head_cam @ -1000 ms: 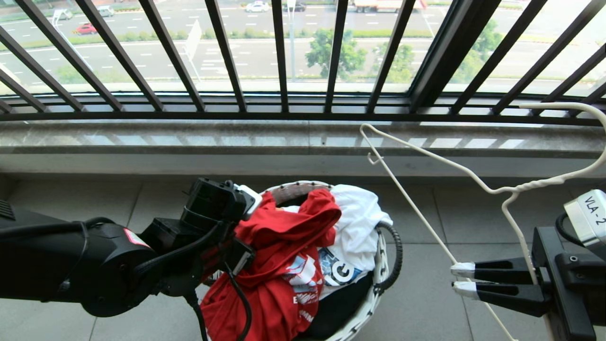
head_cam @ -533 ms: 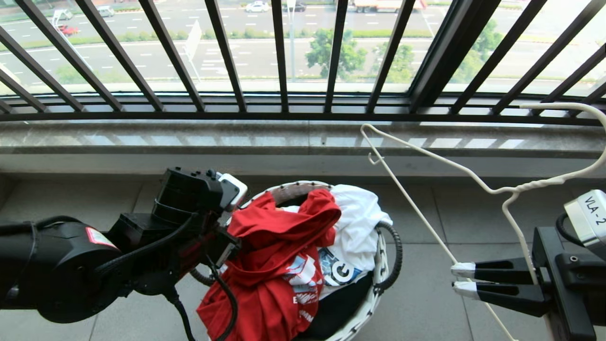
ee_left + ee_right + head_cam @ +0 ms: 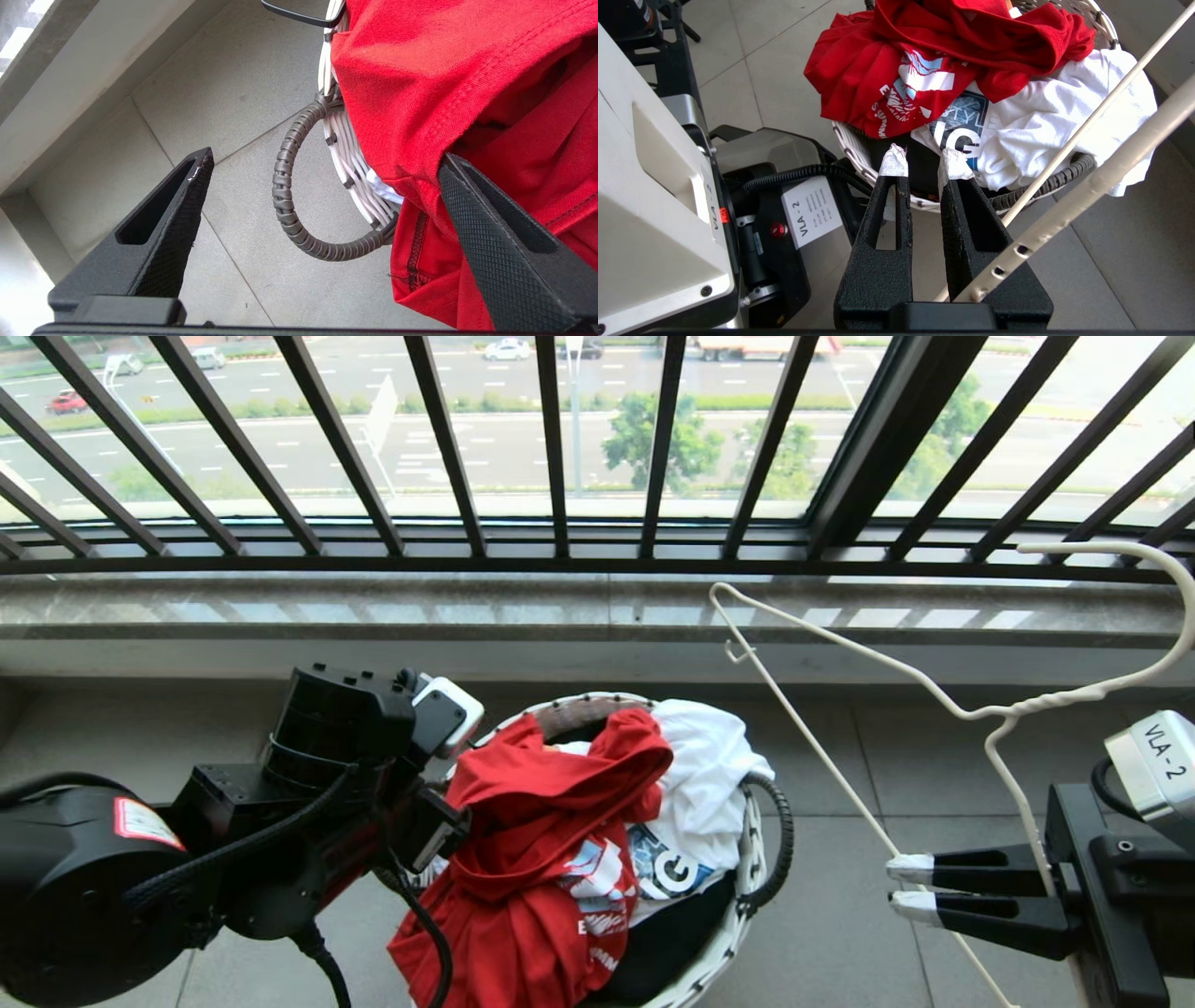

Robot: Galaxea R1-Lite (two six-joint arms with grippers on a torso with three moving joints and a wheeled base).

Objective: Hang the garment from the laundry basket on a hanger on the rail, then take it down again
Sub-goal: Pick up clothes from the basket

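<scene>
Head view shows the left gripper [image 3: 322, 205] wide open beside the garment [image 3: 551, 840], which drapes over the laundry basket [image 3: 738, 915]; picking up comes next, needing a closing bite on cloth. Right gripper [image 3: 910, 887] pinches the hanger [image 3: 840, 747].

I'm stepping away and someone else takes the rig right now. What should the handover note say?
Left gripper: fingers wide open at the laundry basket's edge, one finger against the red garment, nothing gripped.
Right gripper: fingers nearly closed, holding the wire hanger up to the right of the basket.
Garment: draped over the basket rim, on the white garment.
Done: hanger in hand.
Left: grasp the garment, put it on the hanger, hang it on the rail, then take it down.
</scene>
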